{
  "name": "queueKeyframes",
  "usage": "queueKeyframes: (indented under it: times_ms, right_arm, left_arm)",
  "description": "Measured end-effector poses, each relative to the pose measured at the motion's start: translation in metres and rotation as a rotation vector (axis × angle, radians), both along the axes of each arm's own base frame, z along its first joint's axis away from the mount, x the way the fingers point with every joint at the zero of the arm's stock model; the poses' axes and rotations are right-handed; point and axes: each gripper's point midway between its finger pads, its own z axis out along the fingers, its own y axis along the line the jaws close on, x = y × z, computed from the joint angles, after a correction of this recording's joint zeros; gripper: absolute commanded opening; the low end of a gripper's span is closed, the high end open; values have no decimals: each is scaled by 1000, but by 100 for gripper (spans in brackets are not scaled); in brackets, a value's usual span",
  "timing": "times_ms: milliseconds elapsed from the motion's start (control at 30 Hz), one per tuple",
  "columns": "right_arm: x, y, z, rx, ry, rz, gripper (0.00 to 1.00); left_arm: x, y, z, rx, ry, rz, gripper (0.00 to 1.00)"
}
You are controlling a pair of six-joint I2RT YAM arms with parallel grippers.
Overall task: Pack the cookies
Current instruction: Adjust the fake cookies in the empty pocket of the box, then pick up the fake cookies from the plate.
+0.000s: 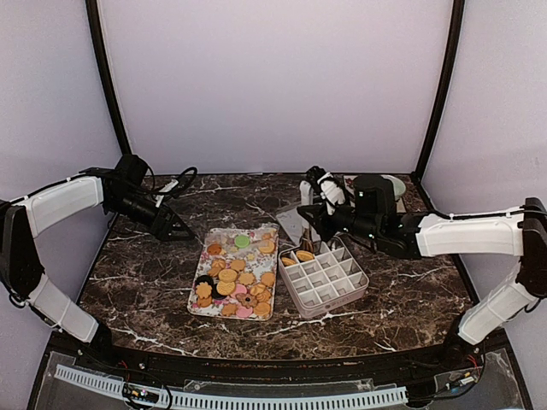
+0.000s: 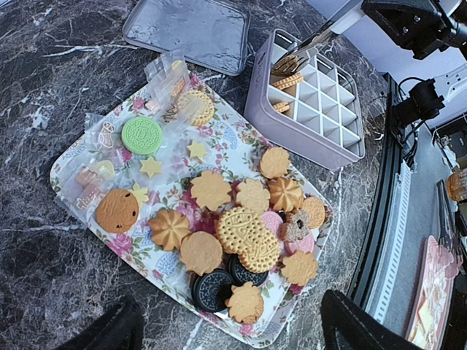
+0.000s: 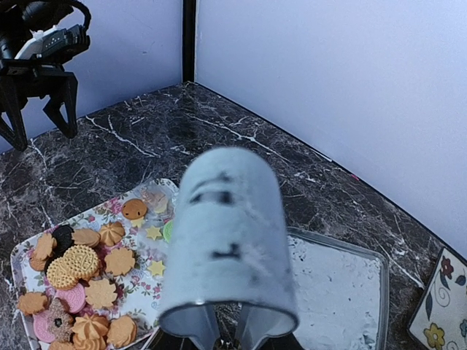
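Right gripper (image 1: pixel 318 220): clamped on the metal tongs (image 2: pixel 314 45). Handle end only a pale blur in its own wrist view, so grip read from the top and left-wrist views. Tong tips down in the far-left corner of the divided box (image 2: pixel 292 127), at a ridged tan cookie (image 2: pixel 287 67). Cannot tell whether pinched or already let go. One more tan biscuit (image 2: pixel 281 106) in the neighbouring cell; other cells look bare.

Left gripper (image 1: pixel 181 231): jaws spread wide, nothing between them, hanging just off the far-left corner of the floral tray (image 2: pixel 219 138).

The cookies (image 2: pixel 241 233): bulk on the tray, crowded toward its near end; a green one and a few wrapped pieces at the far end. Tray at table centre, long axis running near to far. Box just beside it on the right, slightly askew, a thin strip of marble between. Clear lid (image 2: pixel 190 29) lying flat behind the box.

Relation that counts: from the tong tips, supply lies to the left and nearer the arm bases.

Judged:
- Step in hand: dropping a biscuit into a cell; packing barely begun.
- Next fetch: lift clear of the box wall, swing left across the gap, come down on one biscuit at the pile's edge.
- Working arm: the right. Left gripper about as near the tray, but without a tool.
- Risk: overlapping flat biscuits, tongs catching two or sliding one off.
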Motion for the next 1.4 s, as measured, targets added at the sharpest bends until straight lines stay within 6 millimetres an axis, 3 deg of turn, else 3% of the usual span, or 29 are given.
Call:
queueKeyframes:
  times_ms: [300,467,600,767,900,1000,1200,1400]
  right_arm:
    - [4,5,-1,-41,3,22,0]
    - [8,2,9,-58,-21,10,0]
    - [13,-7,40,-30,-80,-17,0]
    - [4,-13,83,76,-131,-12,1]
    - [-6,-8,100,175,-130,14,1]
    - [-24,8,99,203,-121,53,4]
    - [-74,57,91,236,-97,173,15]
    - [-87,81,58,214,-53,188,20]
  left_arm:
    - [0,0,0,-1,2,1,86]
    - [0,0,0,-2,2,1,86]
    - [0,0,0,-3,3,1,86]
    - [0,0,0,-3,4,1,86]
    - [0,0,0,-3,5,1,87]
    - [-1,0,0,0,11,3,89]
    - [-3,5,-5,26,27,16,93]
    - [-1,15,-9,51,41,45,93]
